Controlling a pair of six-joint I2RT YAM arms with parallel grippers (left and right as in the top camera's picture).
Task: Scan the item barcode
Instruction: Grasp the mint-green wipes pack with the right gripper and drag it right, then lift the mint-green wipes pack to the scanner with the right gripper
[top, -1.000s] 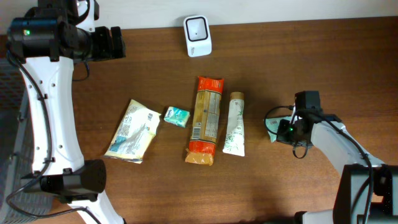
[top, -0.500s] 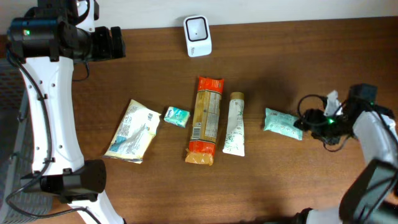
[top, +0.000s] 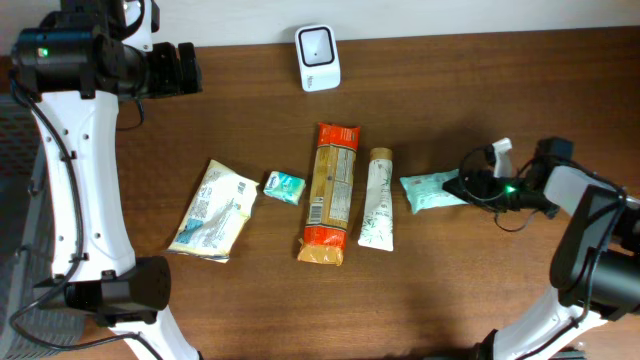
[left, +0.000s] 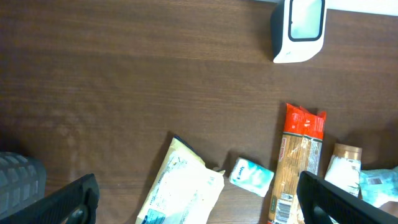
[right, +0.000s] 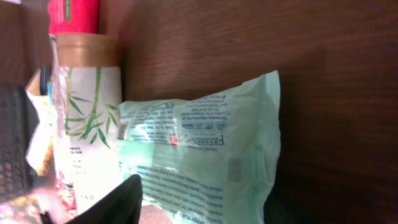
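The white scanner (top: 318, 58) stands at the table's back edge and also shows in the left wrist view (left: 300, 28). Right of centre lies a green wipes pack (top: 428, 190), printed side up, with a faint barcode (right: 235, 169). My right gripper (top: 464, 187) reaches in low from the right. Its jaws (right: 199, 208) are closing over the pack's (right: 205, 149) right end, not yet shut on it. Up at the back left, my left gripper (top: 185, 68) hangs open and empty, its fingers (left: 68, 202) at the frame's lower corners.
In a row to the left lie a bamboo-print tube (top: 378, 197), an orange pasta pack (top: 333, 192), a small teal tissue pack (top: 284, 187) and a pale yellow pouch (top: 212, 210). The tube (right: 87, 124) lies just left of the wipes pack.
My right gripper let the wipes pack go and swung right. It came back left and began to close round the pack, which slid left toward the tube. The left arm stayed still.
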